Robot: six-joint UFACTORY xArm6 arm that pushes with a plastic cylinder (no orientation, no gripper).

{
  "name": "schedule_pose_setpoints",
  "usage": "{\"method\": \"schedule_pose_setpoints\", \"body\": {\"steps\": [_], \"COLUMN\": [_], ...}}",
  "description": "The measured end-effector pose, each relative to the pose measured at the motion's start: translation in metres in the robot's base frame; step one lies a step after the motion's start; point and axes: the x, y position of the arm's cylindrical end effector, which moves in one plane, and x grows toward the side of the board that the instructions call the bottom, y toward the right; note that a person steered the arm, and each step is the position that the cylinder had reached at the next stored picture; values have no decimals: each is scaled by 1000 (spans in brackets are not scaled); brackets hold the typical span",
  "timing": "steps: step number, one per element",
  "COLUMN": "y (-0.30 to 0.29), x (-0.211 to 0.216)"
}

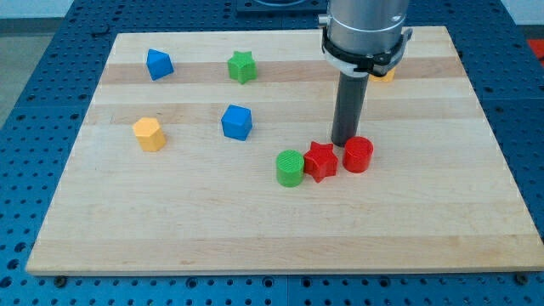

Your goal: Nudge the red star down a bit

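Note:
The red star (320, 161) lies on the wooden board (170, 221), right of the middle. A green cylinder (290, 167) touches it on the view's left. A red cylinder (358, 155) sits close on its right. My tip (343, 143) stands just above the star's upper right point, in the notch between the star and the red cylinder. The rod rises from there to the arm's grey body at the view's top.
A blue cube (237, 121) lies left of the middle. A yellow hexagonal block (149, 134) sits further left. A blue block (159, 64) and a green star (242, 66) lie near the top. A yellow block (384, 75) is mostly hidden behind the arm.

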Motion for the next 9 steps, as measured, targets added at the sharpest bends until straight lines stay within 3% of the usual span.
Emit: {"method": "schedule_pose_setpoints", "body": {"steps": [3, 5, 9], "y": [19, 16, -30], "x": [26, -2, 20]}}
